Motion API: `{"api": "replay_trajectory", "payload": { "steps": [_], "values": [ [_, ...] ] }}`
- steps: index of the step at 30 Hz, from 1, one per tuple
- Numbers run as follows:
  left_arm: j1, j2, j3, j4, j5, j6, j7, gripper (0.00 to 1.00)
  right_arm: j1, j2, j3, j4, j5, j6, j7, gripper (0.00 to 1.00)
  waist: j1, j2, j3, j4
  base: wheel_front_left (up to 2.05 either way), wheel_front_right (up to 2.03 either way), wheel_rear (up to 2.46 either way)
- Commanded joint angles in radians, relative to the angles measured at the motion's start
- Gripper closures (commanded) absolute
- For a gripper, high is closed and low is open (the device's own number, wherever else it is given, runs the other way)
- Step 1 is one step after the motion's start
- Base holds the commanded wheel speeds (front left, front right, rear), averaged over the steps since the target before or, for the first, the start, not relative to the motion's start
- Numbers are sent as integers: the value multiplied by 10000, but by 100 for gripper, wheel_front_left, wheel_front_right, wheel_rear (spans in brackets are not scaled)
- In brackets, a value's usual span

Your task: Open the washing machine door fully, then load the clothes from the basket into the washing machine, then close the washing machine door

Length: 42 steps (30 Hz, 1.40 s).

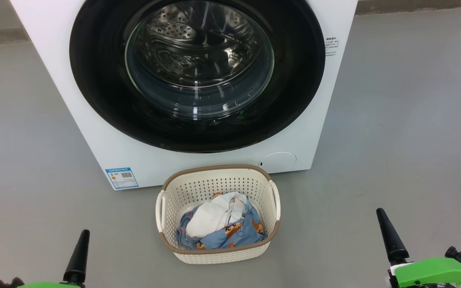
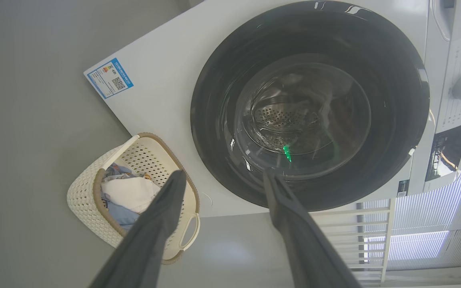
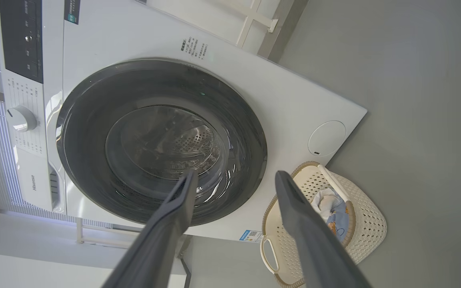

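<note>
The white washing machine (image 1: 54, 60) stands straight ahead, and its round black-rimmed door (image 1: 94, 80) lies flat against the front, with the steel drum visible through the glass. On the floor before it sits the cream basket (image 1: 214, 169), holding the clothes (image 1: 224, 226): blue bear-print fabric under a white garment. One dark finger (image 1: 79, 256) of my left gripper rises at the lower left, and one finger (image 1: 390, 236) of my right gripper at the lower right. Both stay well short of the basket. My left gripper (image 2: 224, 174) is open and empty. My right gripper (image 3: 236, 174) is open and empty too.
Grey floor spreads to both sides of the machine and around the basket. A blue label (image 1: 121, 178) and a round service flap (image 1: 277, 160) mark the machine's lower front. A control knob (image 3: 21, 119) sits on its top panel. A white slatted rail (image 2: 366, 240) stands beside the machine.
</note>
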Motion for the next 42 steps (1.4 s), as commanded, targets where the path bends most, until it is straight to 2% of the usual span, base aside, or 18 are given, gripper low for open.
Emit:
{"api": "replay_trajectory", "payload": {
  "steps": [1,42],
  "values": [
    [-340,272,80,-289,293,-17,-94,0,-481,-122,94,-224,-322,-3,-101,0,-1,-1,-3,-3,0,0,0],
    [-428,946,-257,85,4790,-28,-1300,0,-1243,-129,676,815,-5610,-7,-718,0,-1,-1,-120,-10,0,0,0]
  ]
}}
